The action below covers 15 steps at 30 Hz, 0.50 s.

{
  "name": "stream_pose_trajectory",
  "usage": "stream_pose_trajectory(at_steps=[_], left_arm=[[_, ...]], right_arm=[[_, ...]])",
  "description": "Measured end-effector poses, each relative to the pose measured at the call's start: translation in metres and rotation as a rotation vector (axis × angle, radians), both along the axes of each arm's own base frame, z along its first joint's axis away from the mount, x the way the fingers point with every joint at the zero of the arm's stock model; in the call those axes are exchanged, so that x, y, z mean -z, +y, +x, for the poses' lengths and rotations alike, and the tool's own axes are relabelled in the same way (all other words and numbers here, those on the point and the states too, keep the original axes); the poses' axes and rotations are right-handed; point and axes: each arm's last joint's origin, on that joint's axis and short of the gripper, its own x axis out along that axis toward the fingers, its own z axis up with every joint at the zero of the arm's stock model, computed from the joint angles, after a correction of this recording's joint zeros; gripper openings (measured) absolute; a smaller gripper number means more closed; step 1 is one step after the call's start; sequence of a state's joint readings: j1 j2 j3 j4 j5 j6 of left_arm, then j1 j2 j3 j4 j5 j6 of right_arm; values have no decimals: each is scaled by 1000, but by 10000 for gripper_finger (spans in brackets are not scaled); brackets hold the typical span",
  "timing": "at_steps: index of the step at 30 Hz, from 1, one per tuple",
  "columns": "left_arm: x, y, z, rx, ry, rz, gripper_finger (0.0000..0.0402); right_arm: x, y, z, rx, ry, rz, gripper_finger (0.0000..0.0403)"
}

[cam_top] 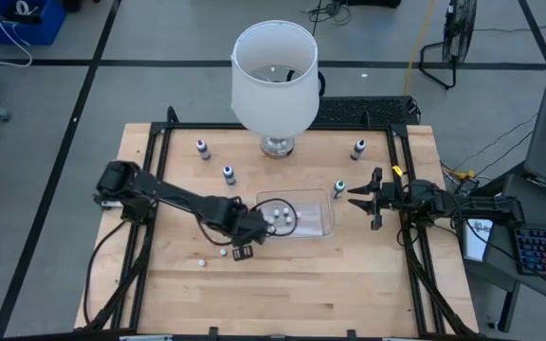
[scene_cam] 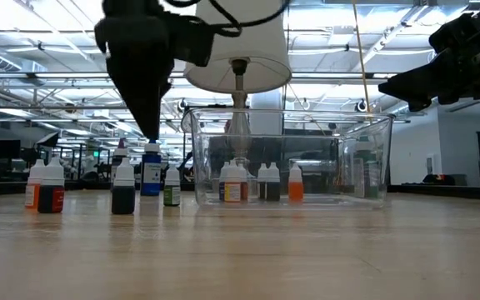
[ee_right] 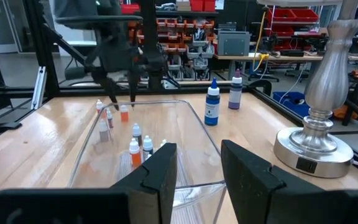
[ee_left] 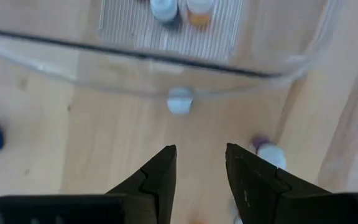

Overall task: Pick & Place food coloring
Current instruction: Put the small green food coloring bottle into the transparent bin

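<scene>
Left gripper (ee_left: 199, 163) jaws slightly spread, empty, white-capped bottle (ee_left: 179, 99) just ahead by tub (ee_left: 291, 62) wall. Right gripper (ee_right: 196, 158) slightly spread, empty, facing tub.

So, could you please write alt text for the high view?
Seen from above, the left gripper hovers open and empty beside a clear tub holding a few dropper bottles. The right gripper waits open past the tub's other end, with a lamp behind.

Left tool (cam_top: 245, 248) beside tub (cam_top: 325, 227)
</scene>
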<state>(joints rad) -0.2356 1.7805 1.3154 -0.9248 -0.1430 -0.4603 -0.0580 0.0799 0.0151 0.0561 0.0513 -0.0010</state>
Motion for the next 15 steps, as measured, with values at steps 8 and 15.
stream_pose_trajectory(at_steps=[8,15], left_arm=[[44,11,-22,15,5,96,143],[47,19,-15,37,-52,99,143]], right_arm=[[0,0,0,0,0,0,114],[0,0,0,0,1,0,114]])
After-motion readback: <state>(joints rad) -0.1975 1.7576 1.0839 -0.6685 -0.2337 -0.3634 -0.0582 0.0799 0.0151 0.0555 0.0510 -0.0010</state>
